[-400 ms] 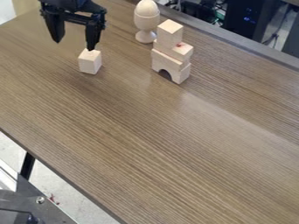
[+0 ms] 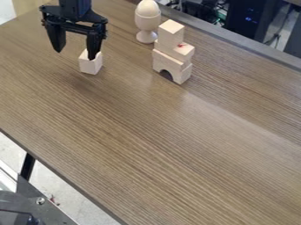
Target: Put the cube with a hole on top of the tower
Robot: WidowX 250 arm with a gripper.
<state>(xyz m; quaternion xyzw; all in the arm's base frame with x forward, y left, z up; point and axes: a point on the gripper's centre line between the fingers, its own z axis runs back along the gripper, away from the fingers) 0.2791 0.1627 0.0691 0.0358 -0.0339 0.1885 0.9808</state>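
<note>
My black gripper (image 2: 75,52) hangs open at the upper left, its two fingers spread wide with nothing held between them. Its right fingertip overlaps the top of a small pale wooden cube (image 2: 91,66) in the view; whether they touch I cannot tell. No hole shows on the cube's visible faces. To the right stands the tower (image 2: 170,65) of pale wooden blocks: an arched block at the bottom, blocks above it, and an upright block on top at the left. A small red mark shows near its upper right.
Just behind and left of the tower stands a wooden egg cup (image 2: 147,24) with an egg-shaped piece in it. The wooden table (image 2: 176,145) has a dark far edge at the upper right, with electronic equipment beyond.
The gripper has come down a little, and its right fingertip now covers part of the cube's top. The cube, tower and egg cup have stayed in place.
</note>
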